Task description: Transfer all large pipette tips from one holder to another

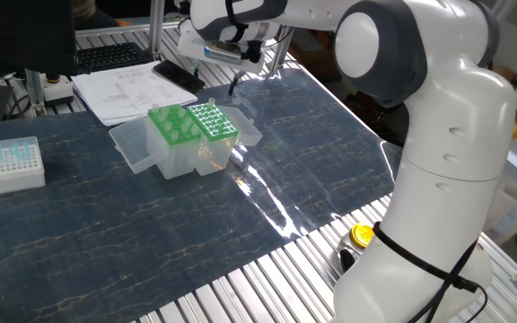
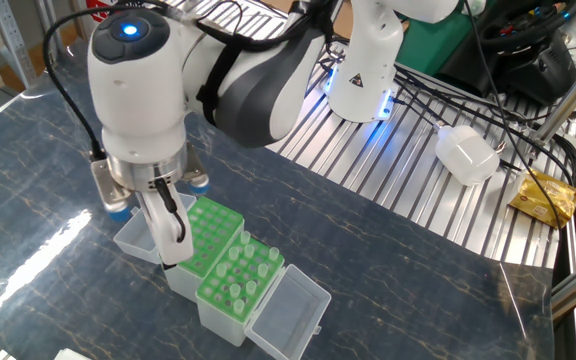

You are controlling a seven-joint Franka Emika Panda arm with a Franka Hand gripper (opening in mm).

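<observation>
- My gripper (image 2: pixel 168 262) hangs on a long white finger assembly under the white wrist, its end just above the near edge of the green holder (image 2: pixel 208 232) that stands closer to the arm. From the other camera the gripper (image 1: pixel 232 86) looks as if it sits behind the racks, so I trust only the closer view for alignment.
- The fingers are fully parted, and nothing slender shows between them that I could call a tip.
- The large pipette tips (image 2: pixel 245 271) stand upright in the second green holder (image 2: pixel 240 283), the one farther from the arm, their pale round collars poking above the grid. That holder touches the first, side by side, with clear hinged lids (image 2: pixel 290 309) lying open at either end.
- So the tips lie just beside my tool, one rack over toward the open lid, not beneath it.
- My judgement of handling: the tips are very light, thin-walled clear plastic, stiff along their length but easy to crush or flick away, and smooth enough to slip.
- I would take one by the collar, squeezing gently across the widest part and lifting straight up, since any sideways pull could jam it in its hole or tip the light rack.
- The small white box (image 1: pixel 9 164) with bluish tips sits well apart and is not my concern.
</observation>
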